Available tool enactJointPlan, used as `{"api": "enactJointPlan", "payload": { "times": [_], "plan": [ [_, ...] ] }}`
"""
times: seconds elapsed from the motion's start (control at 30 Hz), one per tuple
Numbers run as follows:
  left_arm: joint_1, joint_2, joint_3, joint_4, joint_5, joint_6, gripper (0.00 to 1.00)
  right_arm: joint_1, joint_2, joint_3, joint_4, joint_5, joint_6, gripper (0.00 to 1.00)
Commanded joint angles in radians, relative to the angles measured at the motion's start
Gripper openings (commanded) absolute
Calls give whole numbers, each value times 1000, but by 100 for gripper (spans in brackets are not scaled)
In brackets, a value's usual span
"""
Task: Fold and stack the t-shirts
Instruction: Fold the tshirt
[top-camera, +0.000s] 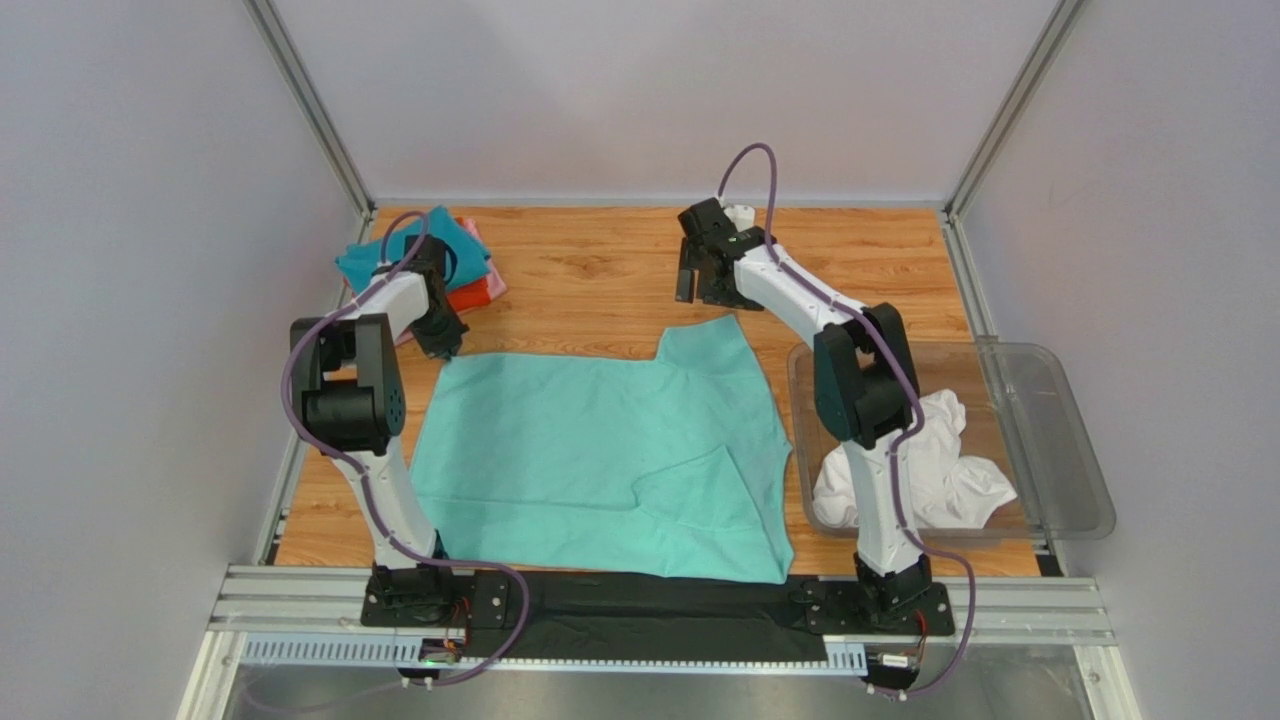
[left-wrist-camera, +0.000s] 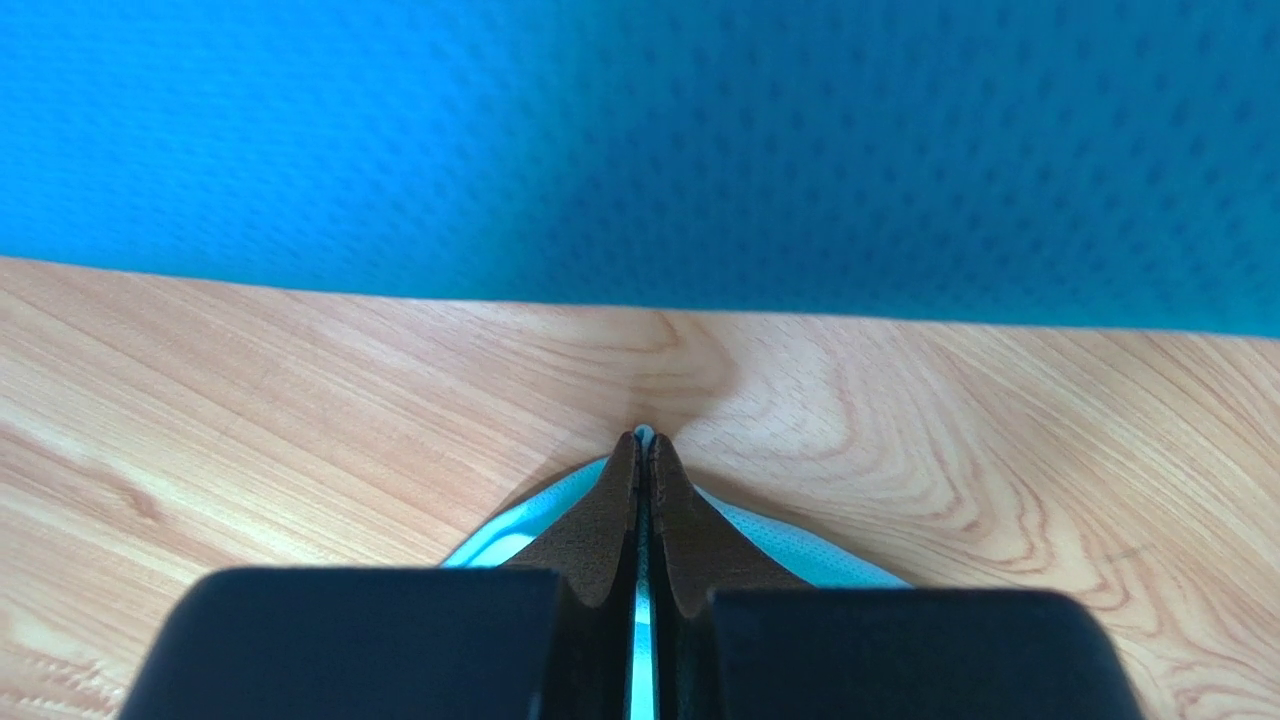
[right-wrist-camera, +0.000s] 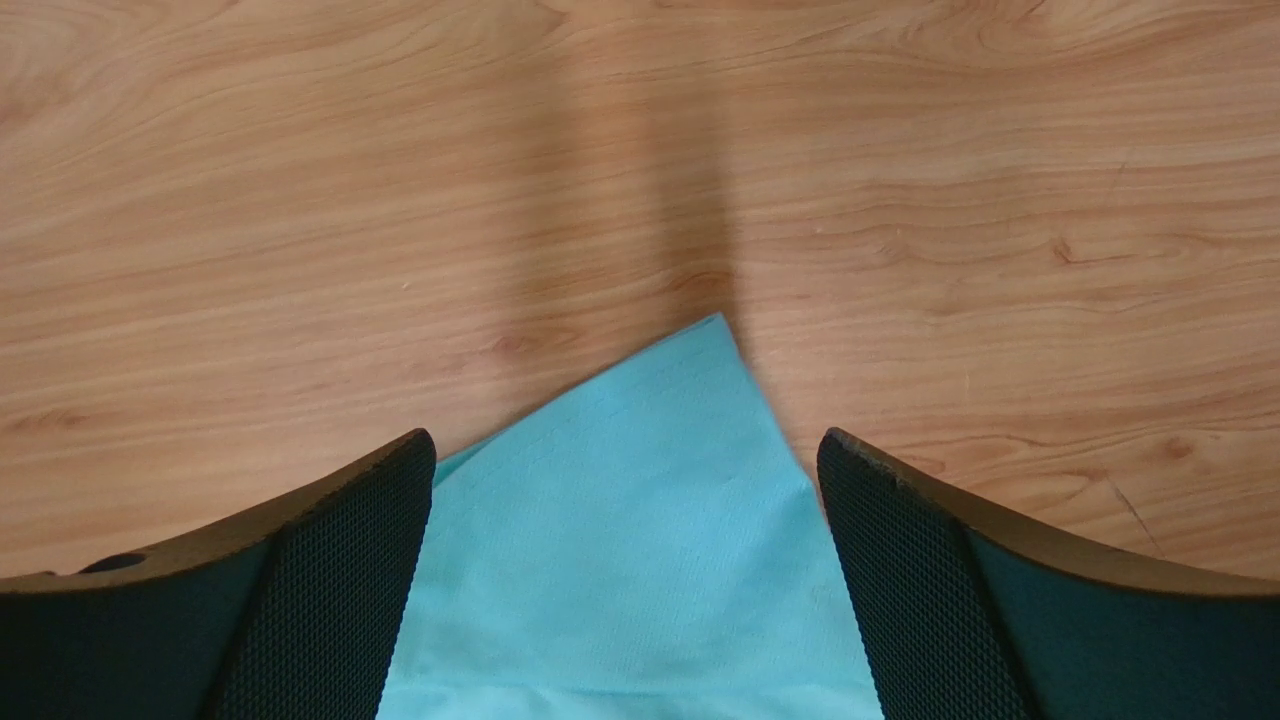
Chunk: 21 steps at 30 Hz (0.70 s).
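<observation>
Wooden bench (top-camera: 601, 278), and the mint-green t-shirt (top-camera: 586, 458) lies spread across the middle, down to the near edge. Far left sits a folded pile (top-camera: 451, 267), teal-blue shirt (top-camera: 436, 240) on top. Right side, a clear bin (top-camera: 1074, 450).

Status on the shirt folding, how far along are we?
Done: teal-blue shirt, orange-red shirt and pink shirt sit stacked at the far left. In hand: mint-green shirt lies spread out, left gripper shut on its far-left corner, right gripper open over its far-right corner. Left: fold and stack it, then the white shirt, crumpled in the clear bin.
</observation>
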Motion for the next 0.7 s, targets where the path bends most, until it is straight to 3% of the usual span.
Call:
{"api": "enactJointPlan", "payload": {
  "times": [0.0,0.33,0.43,0.57,0.67],
  "plan": [
    [16,-52,-6,14,-7,12,0,-29,94,124,-93,-15,-1,98],
    [22,-58,-10,25,31,12,0,-59,191,143,-86,-32,18,86],
    [23,-60,-10,26,31,16,0,-59,194,109,-75,-48,22,76],
    [23,-63,-11,26,36,12,0,-59,185,75,-66,-52,33,56],
    [23,-63,-10,28,38,12,0,-61,171,46,-61,-55,48,49]
  ]
}}
